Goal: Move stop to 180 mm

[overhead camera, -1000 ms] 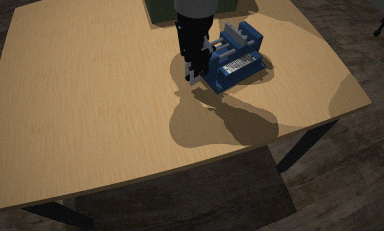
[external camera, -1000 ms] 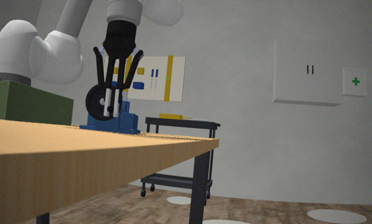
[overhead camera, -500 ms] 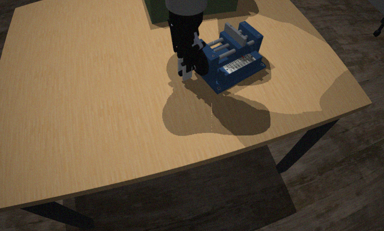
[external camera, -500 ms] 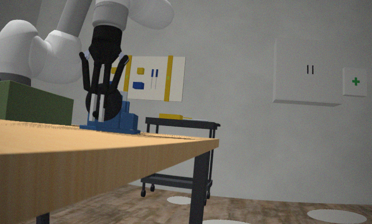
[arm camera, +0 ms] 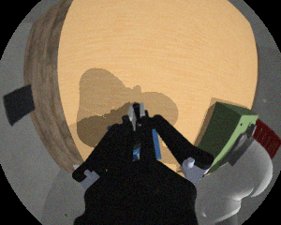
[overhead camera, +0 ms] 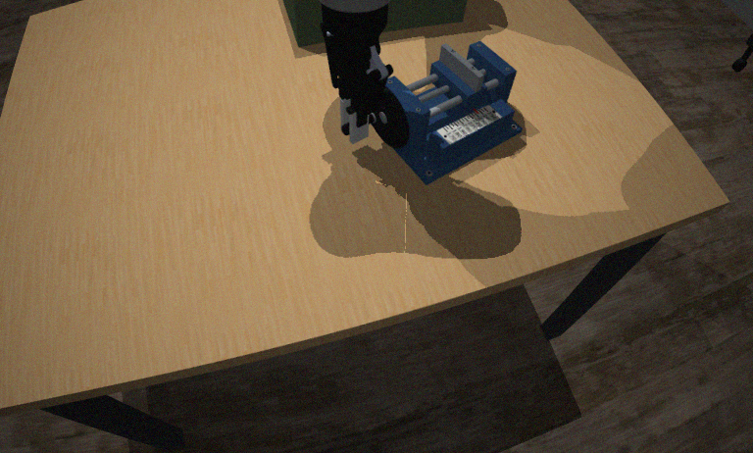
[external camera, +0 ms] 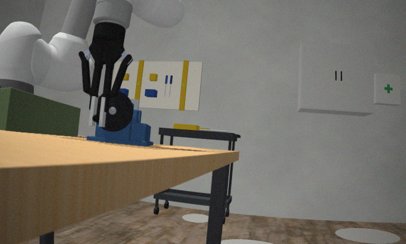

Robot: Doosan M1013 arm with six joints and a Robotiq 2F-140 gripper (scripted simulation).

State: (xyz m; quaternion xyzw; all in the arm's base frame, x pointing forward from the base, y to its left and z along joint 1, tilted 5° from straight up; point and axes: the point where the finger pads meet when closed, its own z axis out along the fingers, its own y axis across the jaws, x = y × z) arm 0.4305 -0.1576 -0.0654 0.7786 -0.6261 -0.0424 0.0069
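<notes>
Fingers (overhead camera: 359, 132) (external camera: 102, 115) clenched on the crank knob (overhead camera: 345, 129) (external camera: 95, 118), low left of the handwheel's hub (external camera: 112, 110) in the exterior view, so the next turn must arc around that hub, rightward of them

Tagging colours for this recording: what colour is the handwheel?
Black, clearest in the exterior view.

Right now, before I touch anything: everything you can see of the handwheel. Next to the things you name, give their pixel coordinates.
The handwheel (overhead camera: 397, 127) (external camera: 123, 117) is a round black disc, plastic or painted metal by its look, with a grey hub at its centre. It stands upright at one end of the blue fixture (overhead camera: 472, 143) (external camera: 140, 132). The tool (overhead camera: 352, 134) (external camera: 97, 125) (arm camera: 138, 108) is closed on its black crank knob (external camera: 95, 118), off to one side.
</notes>
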